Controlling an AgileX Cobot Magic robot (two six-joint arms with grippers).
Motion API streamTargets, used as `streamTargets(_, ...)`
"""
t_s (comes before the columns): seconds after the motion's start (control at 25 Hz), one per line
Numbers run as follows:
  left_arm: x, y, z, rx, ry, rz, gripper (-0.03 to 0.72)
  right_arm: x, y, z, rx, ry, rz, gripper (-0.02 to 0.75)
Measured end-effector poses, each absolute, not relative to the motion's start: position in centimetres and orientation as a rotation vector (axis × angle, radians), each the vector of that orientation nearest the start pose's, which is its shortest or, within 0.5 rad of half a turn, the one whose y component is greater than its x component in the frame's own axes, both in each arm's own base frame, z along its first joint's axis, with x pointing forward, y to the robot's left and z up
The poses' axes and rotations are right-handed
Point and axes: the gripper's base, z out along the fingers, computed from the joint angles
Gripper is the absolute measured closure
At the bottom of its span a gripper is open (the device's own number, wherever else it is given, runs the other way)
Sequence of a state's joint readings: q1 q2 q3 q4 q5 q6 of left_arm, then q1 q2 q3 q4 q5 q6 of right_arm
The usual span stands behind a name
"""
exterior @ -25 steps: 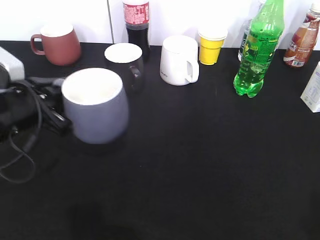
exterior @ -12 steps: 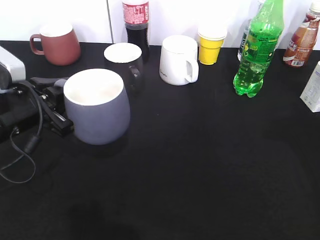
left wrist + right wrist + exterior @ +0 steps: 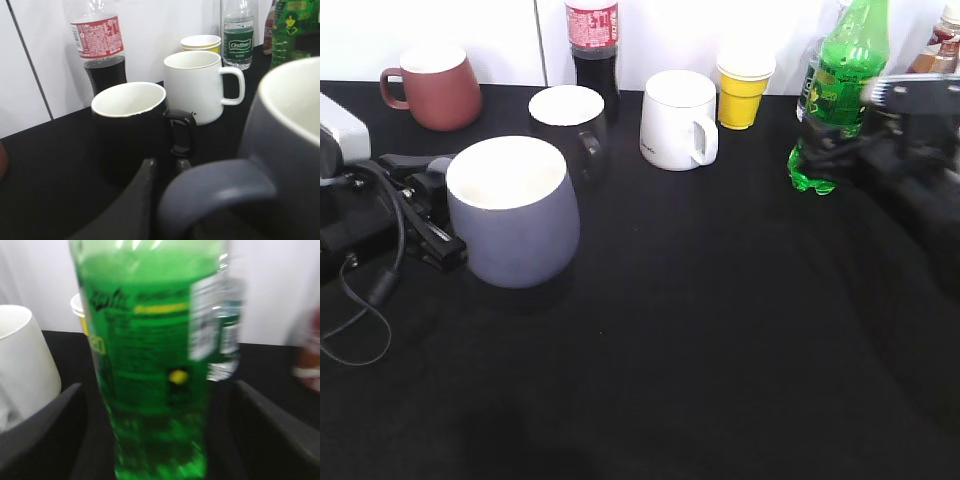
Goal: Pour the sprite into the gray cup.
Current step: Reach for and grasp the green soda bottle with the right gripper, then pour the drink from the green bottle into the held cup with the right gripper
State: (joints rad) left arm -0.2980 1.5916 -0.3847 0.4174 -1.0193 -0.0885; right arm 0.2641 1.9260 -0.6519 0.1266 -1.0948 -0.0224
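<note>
Sprite bottle [image 3: 841,95] stands upright at upper right of the black surface [image 3: 700,330], the right pincer [image 3: 840,150] spread open around its lower part.

Gray cup [image 3: 512,212] sits left of centre; the left pincer [image 3: 165,210] is at its handle, one finger [image 3: 135,205] visible just beside the loop, but its grip cannot be told. Black mug [image 3: 571,125] and white mug [image 3: 676,119] stand behind.

Bystanders Along the Back Wall

We see a reddish-brown mug [image 3: 430,87] at far left, then a cola bottle [image 3: 593,48] behind a black mug [image 3: 570,128]. A white mug [image 3: 678,119] stands beside a yellow cup [image 3: 742,92]. All rest on the black table [image 3: 700,330].
</note>
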Motion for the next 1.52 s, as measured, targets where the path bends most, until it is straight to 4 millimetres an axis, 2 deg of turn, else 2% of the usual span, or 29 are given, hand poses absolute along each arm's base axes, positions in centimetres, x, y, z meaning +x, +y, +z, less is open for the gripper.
streamTargets(0.2, 23.8, -10.6, 17.6, 0.624, 1.604, -0.418, 0.611, 36.9, 8.9, 12.6, -0.097, 1.635, 0.138, 0.081)
streamTargets(0.24, 23.8, -10.6, 17.6, 0.624, 1.604, -0.418, 0.611, 37.3, 9.0, 12.2, -0.094, 1.636, 0.136, 0.115)
streamTargets(0.32, 23.8, -10.6, 17.6, 0.623, 1.604, -0.418, 0.611, 37.6, 9.0, 12.2, -0.087, 1.63, 0.134, 0.258)
streamTargets(0.36, 23.8, -10.6, 17.6, 0.622, 1.604, -0.417, 0.611, 37.6, 9.0, 12.2, -0.093, 1.62, 0.131, 0.287)
streamTargets(0.44, 23.8, -10.6, 17.6, 0.622, 1.604, -0.417, 0.611, 36.8, 9.1, 12.4, -0.138, 1.618, 0.142, 0.3)
streamTargets(0.48, 23.8, -10.6, 17.6, 0.621, 1.604, -0.417, 0.611, 35.7, 9.1, 13.1, -0.172, 1.62, 0.153, 0.3)
streamTargets(0.6, 23.8, -10.6, 17.6, 0.621, 1.604, -0.417, 0.611, 32.8, 9.9, 17.7, -0.348, 1.507, 0.223, 0.3)
streamTargets(0.68, 23.8, -10.6, 17.6, 0.622, 1.604, -0.418, 0.611, 31.3, 12.1, 19.6, -0.508, 1.495, 0.273, 0.3)
streamTargets(0.8, 23.7, -10.6, 17.6, 0.634, 1.603, -0.422, 0.611, 28.9, 16.3, 19.7, -0.77, 1.456, 0.291, 0.3)
streamTargets(0.88, 23.6, -10.8, 17.5, 0.644, 1.61, -0.453, 0.611, 27.7, 18.6, 19.3, -0.963, 1.411, 0.227, 0.3)
streamTargets(1.08, 23.0, -11.4, 17.4, 0.727, 1.604, -0.515, 0.611, 27.9, 19.2, 19.7, -1.222, 1.186, -0.074, 0.3)
streamTargets(1.2, 22.8, -11.6, 17.3, 0.761, 1.598, -0.527, 0.612, 28.4, 18.6, 19.8, -1.292, 1.103, -0.296, 0.3)
streamTargets(1.52, 22.8, -11.6, 17.3, 0.77, 1.597, -0.531, 0.612, 28.6, 18.5, 21.0, -1.325, 0.869, -0.55, 0.3)
